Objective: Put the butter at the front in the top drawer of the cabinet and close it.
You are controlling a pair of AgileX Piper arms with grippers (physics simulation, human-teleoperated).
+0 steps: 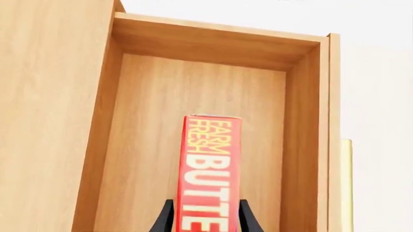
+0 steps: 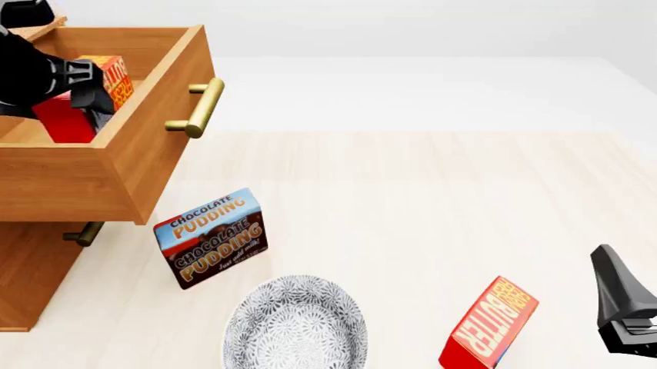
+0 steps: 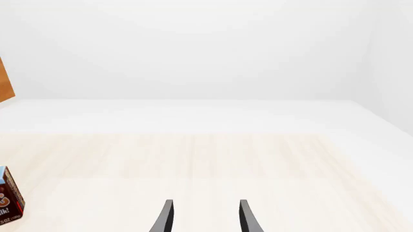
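The butter (image 1: 208,174) sat between the left pincer (image 1: 205,217) fingers, which stood open, inside the open top drawer (image 2: 154,131). The right pincer (image 3: 205,217) hung parted, empty, above the tabletop (image 2: 431,215).

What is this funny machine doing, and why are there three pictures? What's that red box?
It's a pretend robot inside a computer, with two arms. Each arm ends in a pincher called a gripper. One picture looks over the whole table; the other two come from little cameras on each arm's wrist. The left gripper is open around a red butter carton in the open top drawer of a wooden cabinet. The right gripper is open and holds nothing. On the table lie a chocolate pudding box, a patterned bowl and a second butter carton.
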